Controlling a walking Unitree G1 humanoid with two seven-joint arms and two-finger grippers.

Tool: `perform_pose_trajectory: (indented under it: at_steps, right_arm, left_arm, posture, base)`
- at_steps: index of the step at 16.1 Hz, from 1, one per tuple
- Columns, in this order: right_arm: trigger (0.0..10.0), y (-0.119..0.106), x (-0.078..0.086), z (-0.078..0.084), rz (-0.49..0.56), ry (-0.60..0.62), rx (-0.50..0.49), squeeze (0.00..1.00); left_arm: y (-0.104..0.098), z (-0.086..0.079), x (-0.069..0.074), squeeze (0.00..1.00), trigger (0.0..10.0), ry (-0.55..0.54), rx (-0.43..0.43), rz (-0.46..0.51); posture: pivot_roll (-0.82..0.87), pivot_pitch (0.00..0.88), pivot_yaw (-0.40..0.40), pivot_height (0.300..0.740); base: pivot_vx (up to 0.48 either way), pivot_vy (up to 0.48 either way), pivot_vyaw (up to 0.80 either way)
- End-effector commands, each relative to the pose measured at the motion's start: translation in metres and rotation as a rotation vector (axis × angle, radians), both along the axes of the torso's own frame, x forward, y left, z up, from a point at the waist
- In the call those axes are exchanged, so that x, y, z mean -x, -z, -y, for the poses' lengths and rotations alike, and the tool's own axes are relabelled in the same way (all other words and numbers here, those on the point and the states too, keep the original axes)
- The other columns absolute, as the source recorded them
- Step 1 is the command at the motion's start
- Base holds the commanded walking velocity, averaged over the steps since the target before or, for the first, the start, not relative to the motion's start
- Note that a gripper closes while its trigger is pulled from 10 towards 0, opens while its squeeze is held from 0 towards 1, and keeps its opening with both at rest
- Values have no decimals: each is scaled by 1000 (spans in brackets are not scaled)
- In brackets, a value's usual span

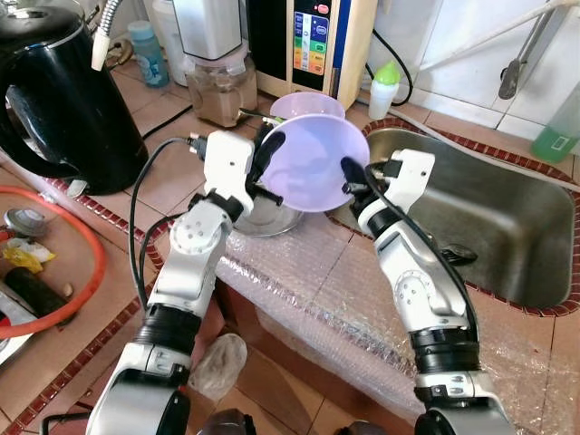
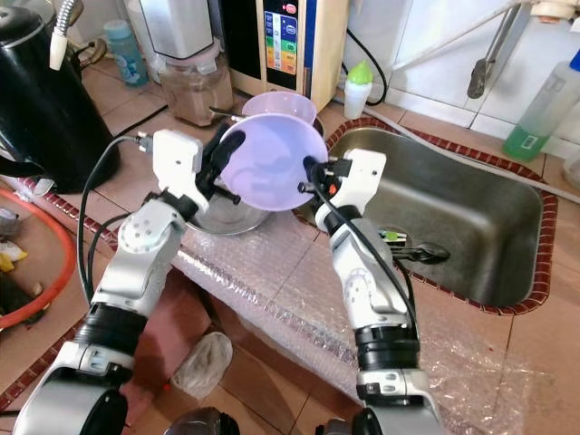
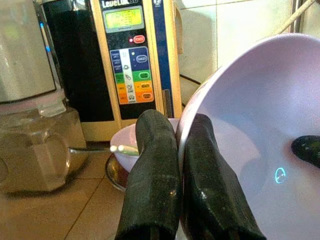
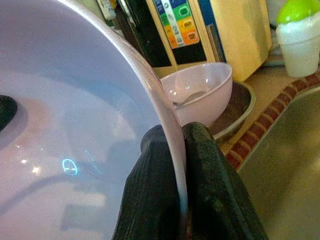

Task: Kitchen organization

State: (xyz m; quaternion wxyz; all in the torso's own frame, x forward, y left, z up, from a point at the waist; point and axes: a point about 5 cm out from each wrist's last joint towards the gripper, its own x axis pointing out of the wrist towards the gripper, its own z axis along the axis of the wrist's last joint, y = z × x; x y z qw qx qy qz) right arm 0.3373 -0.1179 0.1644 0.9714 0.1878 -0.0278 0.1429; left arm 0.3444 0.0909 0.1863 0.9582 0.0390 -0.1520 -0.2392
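A large lilac bowl hangs tilted above the counter between my two grippers. My left gripper is shut on the bowl's left rim, one finger inside and one outside. On the opposite rim my right gripper is shut the same way, the rim pinched between its fingers. Behind sits a smaller lilac bowl with a spoon in it, resting in a steel bowl. Another steel bowl stands under the held one.
A steel sink lies to the right with a black object by its drain. A black kettle, a blender jar and a water ioniser line the back. Bubble wrap covers the counter's front. An orange hose is at left.
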Motion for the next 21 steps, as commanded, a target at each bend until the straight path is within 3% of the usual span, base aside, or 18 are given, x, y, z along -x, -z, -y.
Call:
perform_pose_trajectory:
  at_steps: [1, 2, 3, 4, 5, 6, 8, 13, 16, 19, 20, 21]
  right_arm:
    - [0, -2, -6, 47, -29, 243, -19, 0]
    - [0, -3, -7, 50, -26, 263, -15, 0]
    - [0, -4, -9, 55, -22, 288, -3, 0]
    - [0, -7, -12, 65, -16, 345, 25, 0]
    - [0, -7, -12, 65, -16, 345, 25, 0]
    - [0, -10, -16, 81, -9, 416, 64, 0]
    - [0, -15, -21, 103, -5, 512, 78, 0]
    - [0, -7, -23, 120, -27, 622, 104, 0]
    - [0, 4, -20, 125, -71, 663, 174, 0]
    - [0, 40, -13, 139, -253, 711, 276, 0]
    - [2157, 56, -11, 137, -316, 666, 313, 0]
    - [9490, 64, -11, 134, -350, 627, 344, 1000]
  left_arm:
    - [-4, -2, -3, 0, 6118, 8, -24, 11]
    - [-3, 1, -4, 0, 10000, 14, -35, -2]
    - [-3, 4, -5, 0, 10000, 30, -48, -12]
    - [-2, 13, -5, 827, 10000, 70, -71, -19]
    - [-2, 13, -5, 827, 10000, 70, -71, -19]
    - [-1, 22, -1, 1000, 10000, 132, -86, -32]
    - [6, 31, 8, 1000, 10000, 225, -106, -78]
    - [11, 31, 16, 1000, 10000, 280, -143, -113]
    - [15, 31, 19, 1000, 10000, 304, -155, -139]
    - [25, 28, 28, 1000, 10000, 364, -210, -211]
    - [33, 24, 31, 1000, 10000, 387, -244, -249]
    - [35, 22, 33, 1000, 10000, 397, -259, -263]
  posture:
    - [-69, 16, 45, 740]
    - [-68, 19, 47, 740]
    - [-67, 22, 49, 740]
    - [-63, 26, 52, 740]
    - [-63, 26, 52, 740]
    - [-50, 40, 64, 740]
    - [-36, 48, 71, 740]
    - [-19, 56, 78, 740]
    - [-19, 57, 77, 740]
    - [-18, 61, 75, 740]
    - [-13, 76, 82, 740]
    - [-13, 76, 82, 740]
  base:
    - [0, 0, 0]
    - [0, 0, 0]
    - [0, 0, 0]
    - [0, 0, 0]
    - [0, 0, 0]
    - [0, 0, 0]
    - [0, 0, 0]
    - [0, 0, 0]
    - [0, 0, 0]
    - [0, 0, 0]
    - [0, 0, 0]
    - [0, 0, 0]
